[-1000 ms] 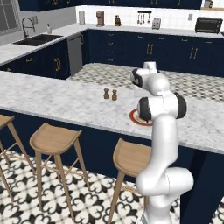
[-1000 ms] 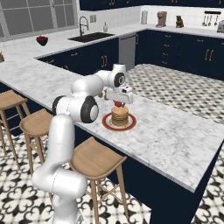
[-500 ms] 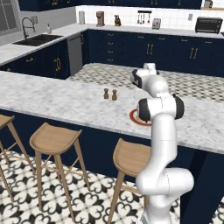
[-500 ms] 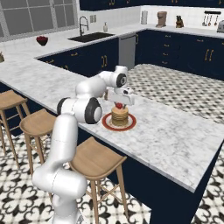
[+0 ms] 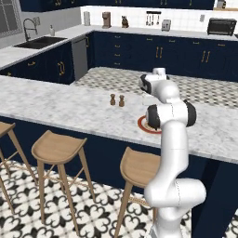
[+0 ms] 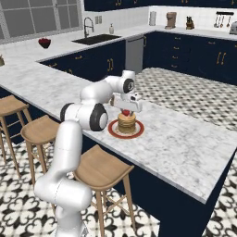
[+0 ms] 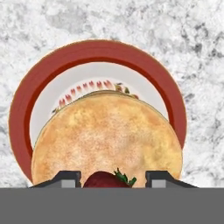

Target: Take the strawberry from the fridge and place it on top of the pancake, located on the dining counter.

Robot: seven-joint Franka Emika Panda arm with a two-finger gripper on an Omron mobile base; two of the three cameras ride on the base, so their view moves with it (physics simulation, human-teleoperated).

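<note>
Hovering directly over the pancake stack, the jaws point straight down, their two dark fingertips standing one on each side of the strawberry with a sliver of space visible at either flank; whether they are gripping the berry or have let go of it I cannot tell.

- Strawberry: red, green leaves uppermost, lying between the fingertips on the top pancake; in the right base view it shows as a red spot on the stack just under the jaws.
- Pancake stack: round, tan-brown, straight beneath the jaws, seated on a plate with a red rim and small red marks on its white well.
- Surface: the dining counter, white-grey marble over a navy base, carrying the plate under the jaws.
- Two small brown shakers: upright, side by side on the same surface, off to the jaws' left in the left base view.
- Saddle-seated wooden stools: lined along the near side of the counter, below and behind the jaws.
- Sink with tap: on the far marble counter, well beyond the jaws.
</note>
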